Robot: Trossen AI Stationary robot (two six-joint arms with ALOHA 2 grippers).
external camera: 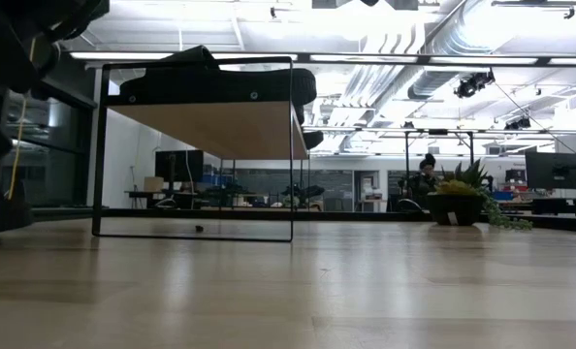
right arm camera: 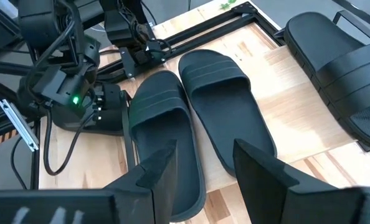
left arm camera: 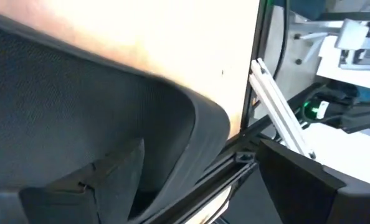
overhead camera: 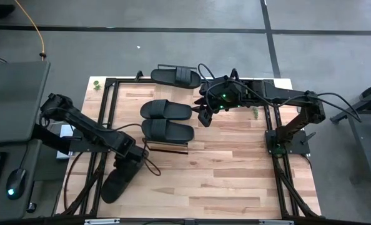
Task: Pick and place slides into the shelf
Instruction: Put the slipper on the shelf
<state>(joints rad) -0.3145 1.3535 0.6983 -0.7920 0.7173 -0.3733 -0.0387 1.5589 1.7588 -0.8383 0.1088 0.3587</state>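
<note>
Black rubber slides: two [overhead camera: 166,110] [overhead camera: 167,130] lie side by side on the light-wood shelf [overhead camera: 170,147], one [overhead camera: 175,76] at twelve o'clock. Left hand [overhead camera: 127,167], wide open, straddles the fourth [overhead camera: 115,184] at seven o'clock; right hand [overhead camera: 205,117], part-open and empty, hovers beside the pair above the slatted bench [overhead camera: 235,181].

The left arm is seen in the high view stretched from its base at the left edge of the worktop diagonally toward the near-left corner, elbow bent and wrist angled downward. The left pincer [overhead camera: 124,170] is held low there, its two dark fingers [left arm camera: 300,177] spread wide apart in the left wrist view. The right arm is extended from its base at the right side, folded at the elbow and reached leftward across the far part of the worktop. The right pincer [overhead camera: 205,117] is pointed down and toward the left, raised above the surface, with its fingers [right arm camera: 260,168] parted about halfway and nothing gripped between them.
</note>
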